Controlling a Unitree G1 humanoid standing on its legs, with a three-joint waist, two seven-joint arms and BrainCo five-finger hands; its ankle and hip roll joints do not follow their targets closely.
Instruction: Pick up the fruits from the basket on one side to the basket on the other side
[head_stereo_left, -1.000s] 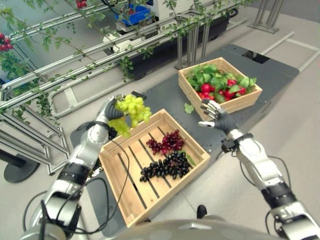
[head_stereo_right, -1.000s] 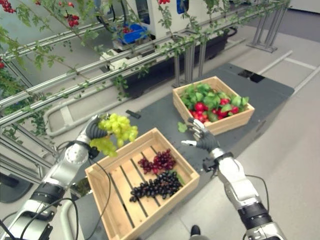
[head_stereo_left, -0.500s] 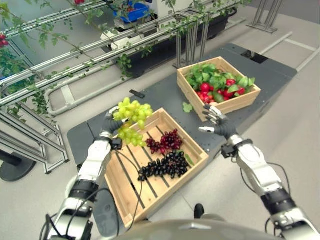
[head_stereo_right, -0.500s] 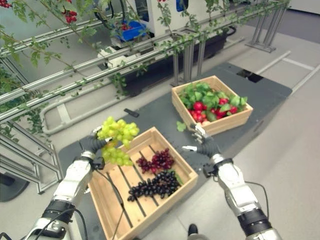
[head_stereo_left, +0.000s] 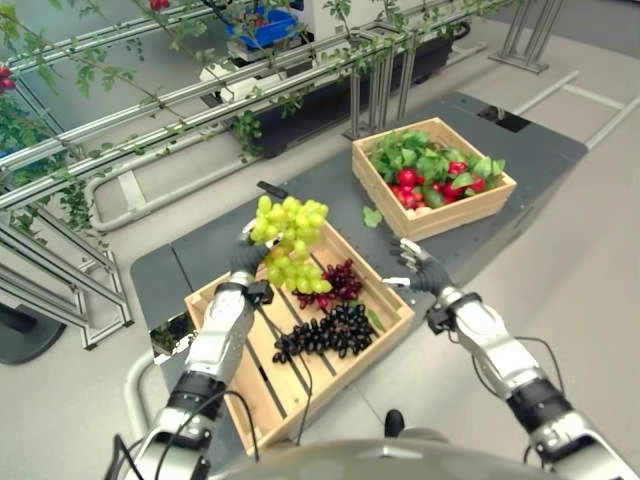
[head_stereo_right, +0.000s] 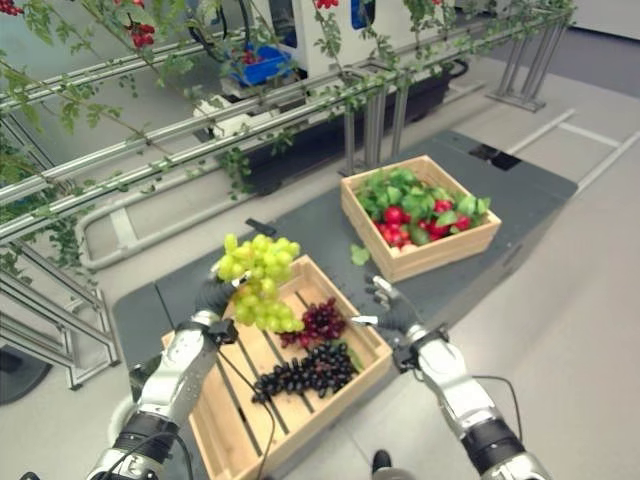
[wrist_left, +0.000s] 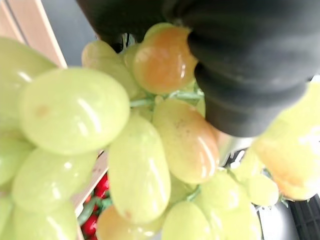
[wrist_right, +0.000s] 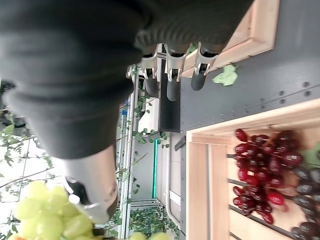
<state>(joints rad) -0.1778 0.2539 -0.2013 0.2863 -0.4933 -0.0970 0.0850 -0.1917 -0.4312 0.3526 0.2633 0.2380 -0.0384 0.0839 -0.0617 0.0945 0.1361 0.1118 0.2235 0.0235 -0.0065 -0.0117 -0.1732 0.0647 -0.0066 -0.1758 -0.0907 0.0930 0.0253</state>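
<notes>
My left hand (head_stereo_left: 246, 262) is shut on a bunch of green grapes (head_stereo_left: 290, 243), held above the far left part of the near wooden crate (head_stereo_left: 262, 374). Up close in the left wrist view the green grapes (wrist_left: 100, 140) hang right under the hand's dark cover. A red grape bunch (head_stereo_left: 342, 280) and a dark purple grape bunch (head_stereo_left: 325, 331) lie in that crate. My right hand (head_stereo_left: 417, 272) hovers open just past the crate's right corner, holding nothing. The far crate (head_stereo_left: 430, 222) holds red fruits and green leaves.
Both crates rest on a dark grey platform (head_stereo_left: 330, 195). One loose green leaf (head_stereo_left: 372, 215) lies between them. Metal rails with leafy vines (head_stereo_left: 200, 95) run along the back. A small black item (head_stereo_left: 272, 188) lies on the platform behind the near crate.
My left hand has carried the green grapes a little rightward and nearer, over the near crate's far left corner. My right hand has dropped lower and nearer the crate's right corner. The camera shifted slightly.
</notes>
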